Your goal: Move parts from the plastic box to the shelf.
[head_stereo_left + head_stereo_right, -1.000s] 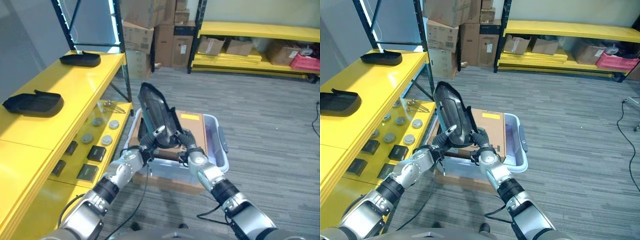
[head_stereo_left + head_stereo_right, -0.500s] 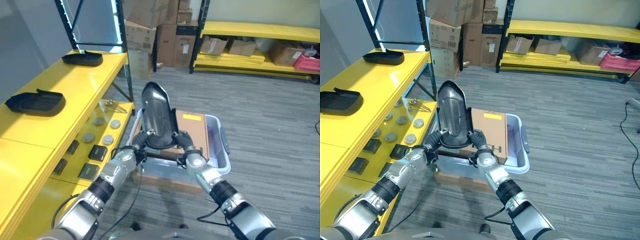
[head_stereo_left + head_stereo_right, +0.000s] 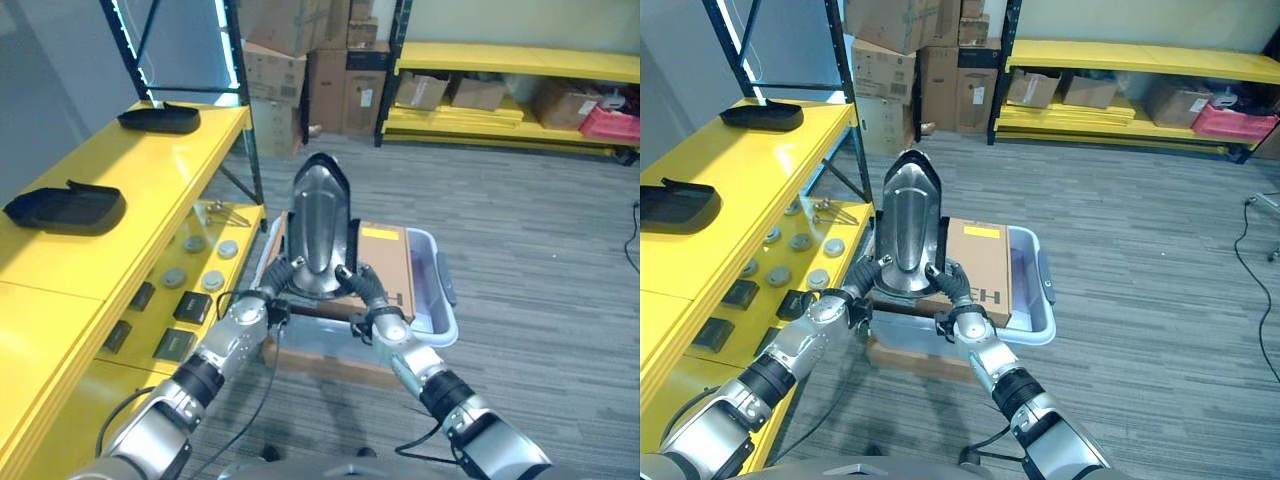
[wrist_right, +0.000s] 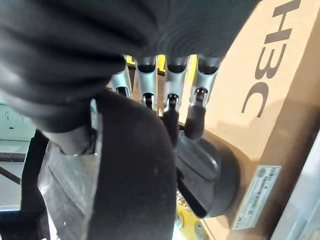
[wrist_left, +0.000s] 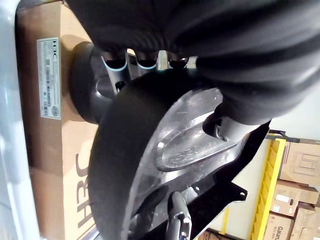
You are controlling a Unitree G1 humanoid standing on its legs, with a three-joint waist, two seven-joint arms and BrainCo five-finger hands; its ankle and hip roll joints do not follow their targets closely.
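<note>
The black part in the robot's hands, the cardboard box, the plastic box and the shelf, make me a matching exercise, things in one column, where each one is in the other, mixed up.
Things:
1. black part
2. cardboard box
3. plastic box
4. two more black parts

Places:
A. on another cardboard box beside the yellow shelf
B. lying on top of the yellow shelf
C. held upright between the left hand and the right hand
D. inside the plastic box

Pairs: 1-C, 2-D, 3-A, 4-B
</note>
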